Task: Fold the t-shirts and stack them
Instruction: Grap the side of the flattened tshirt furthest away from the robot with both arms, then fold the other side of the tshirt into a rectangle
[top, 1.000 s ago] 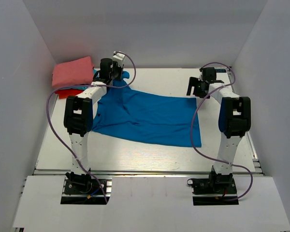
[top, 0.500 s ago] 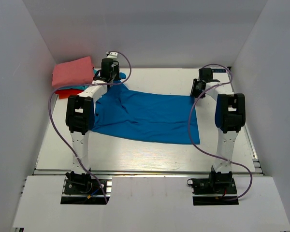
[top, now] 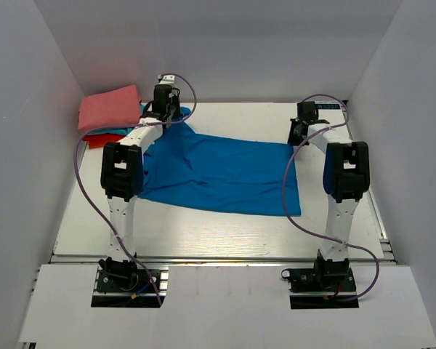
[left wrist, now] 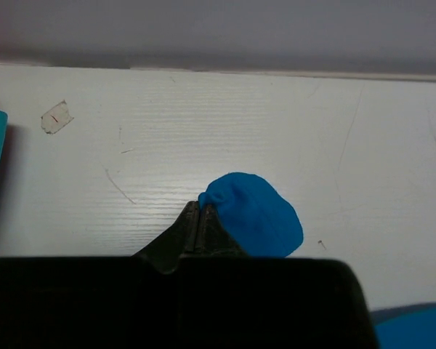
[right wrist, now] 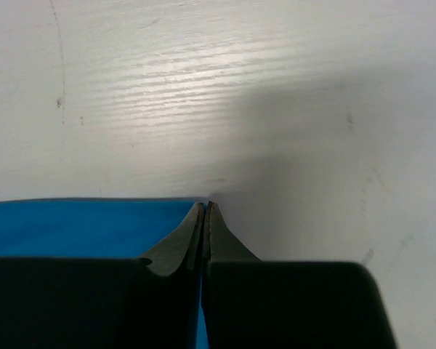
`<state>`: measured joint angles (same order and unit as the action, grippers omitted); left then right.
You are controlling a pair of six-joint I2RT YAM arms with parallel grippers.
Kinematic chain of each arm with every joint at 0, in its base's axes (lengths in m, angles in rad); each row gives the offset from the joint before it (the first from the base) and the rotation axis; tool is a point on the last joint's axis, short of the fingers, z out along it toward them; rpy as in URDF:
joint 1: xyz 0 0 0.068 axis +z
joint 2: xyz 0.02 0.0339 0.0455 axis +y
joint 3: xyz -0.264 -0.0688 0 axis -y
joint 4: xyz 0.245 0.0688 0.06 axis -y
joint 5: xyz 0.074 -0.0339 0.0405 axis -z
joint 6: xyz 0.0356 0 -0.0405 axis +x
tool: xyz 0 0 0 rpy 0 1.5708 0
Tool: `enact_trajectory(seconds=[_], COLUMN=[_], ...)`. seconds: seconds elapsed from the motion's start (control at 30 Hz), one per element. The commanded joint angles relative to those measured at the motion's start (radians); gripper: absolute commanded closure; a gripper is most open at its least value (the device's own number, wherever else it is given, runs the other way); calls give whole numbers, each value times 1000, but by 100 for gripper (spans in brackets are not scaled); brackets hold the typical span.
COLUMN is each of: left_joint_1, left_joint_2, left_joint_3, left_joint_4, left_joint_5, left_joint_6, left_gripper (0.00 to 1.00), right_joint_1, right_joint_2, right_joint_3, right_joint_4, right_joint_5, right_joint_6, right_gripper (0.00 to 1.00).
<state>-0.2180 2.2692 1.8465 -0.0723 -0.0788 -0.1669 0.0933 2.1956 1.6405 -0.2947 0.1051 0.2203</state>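
Nearest the arm bases, a strip of bare white table can be seen. Just past it, the royal-blue t-shirt is laid out wide across the middle, pretty flat on the right and rumpled toward the left.

At the shirt's far-right corner, the right gripper is brought down to the tabletop. From the right wrist view, the right gripper is seen pressed fully together, and the blue cloth is caught at the tips: it runs up to them from the left, and a thin sliver of blue shows between the fingers lower down. So that corner is pinched.

At the far-left corner, the left gripper is clamped the same way. In the left wrist view, the left gripper has its fingertips tight together, and a rounded bulge of blue fabric is bunched right against the tips, so it's gripped there too. A small scrap of tape is stuck to the table further out.

Furthest back on the left, the folded pile is parked in the corner. A salmon-pink t-shirt is on top, a bit of teal t-shirt peeks out beneath, and a red t-shirt is at the bottom.
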Motion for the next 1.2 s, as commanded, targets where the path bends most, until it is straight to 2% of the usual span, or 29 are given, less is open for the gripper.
enact_trajectory(seconds=[0.0,0.2,0.33,0.53,0.67,0.8,1.07,1.17], left_joint_1=[-3,-3,-3,-3,-3,-3,-3,-3], left_joint_2=[-11,-115,-207,-362,-459,-588,-741,-777], left_joint_3=[45,-64,-194,-424,-513,-693,-929,-1013], left_joint_4=[-29,-7,-34,12,-36,-28,-49,2], left_joint_5=[-64,-114,-177,-167,-167,-156,-138,-99], left_joint_6=[-63,-111,-173,-230,-295,-362,-440,-462], left_gripper=[100,100,100,100,100,100,100,100], right_joint_1=[-4,-3,0,0,0,0,2,0], right_joint_2=[-163,-298,-359,-476,-536,-603,-681,-700], right_joint_3=[-44,-188,-277,-402,-470,-544,-639,-668], right_joint_4=[75,137,176,212,216,226,232,232], right_joint_5=[110,120,104,78,79,56,34,34], right_joint_6=[-29,-50,-49,-45,-42,-41,-39,-39], right_gripper=[100,100,100,100,100,100,100,100])
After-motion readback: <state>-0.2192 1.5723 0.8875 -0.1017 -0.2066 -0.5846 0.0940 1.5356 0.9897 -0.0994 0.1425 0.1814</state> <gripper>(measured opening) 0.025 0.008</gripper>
